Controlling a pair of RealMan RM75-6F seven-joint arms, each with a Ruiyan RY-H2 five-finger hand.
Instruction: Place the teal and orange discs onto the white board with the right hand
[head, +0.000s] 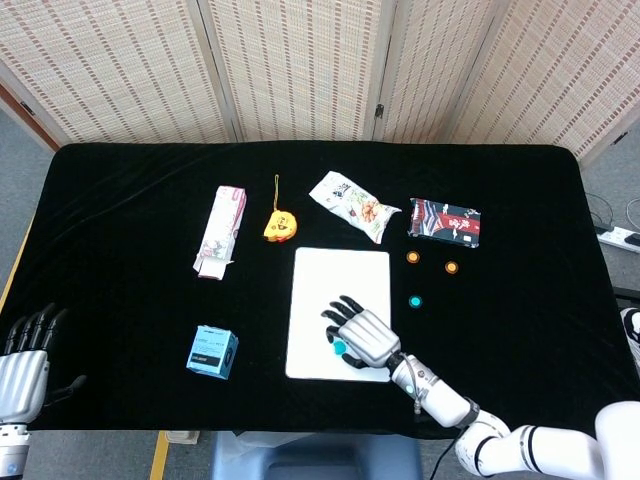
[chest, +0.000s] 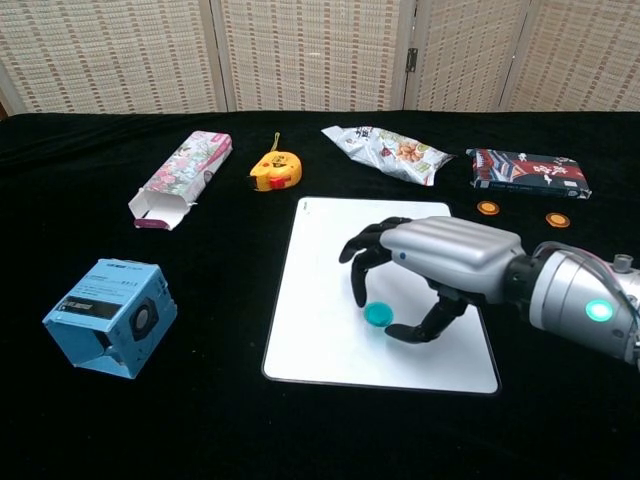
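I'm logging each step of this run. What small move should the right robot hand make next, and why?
Probably lower and release: the right robot hand holds a teal disc over the white board, while another teal disc waits on the cloth.

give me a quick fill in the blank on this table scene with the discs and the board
The right hand holds a ____ disc above the white board.
Two ____ discs lie on the cloth off the board.
The tape measure is ____ in colour.
Another teal disc lies to the board's ____.

Missing: teal; orange; yellow; right
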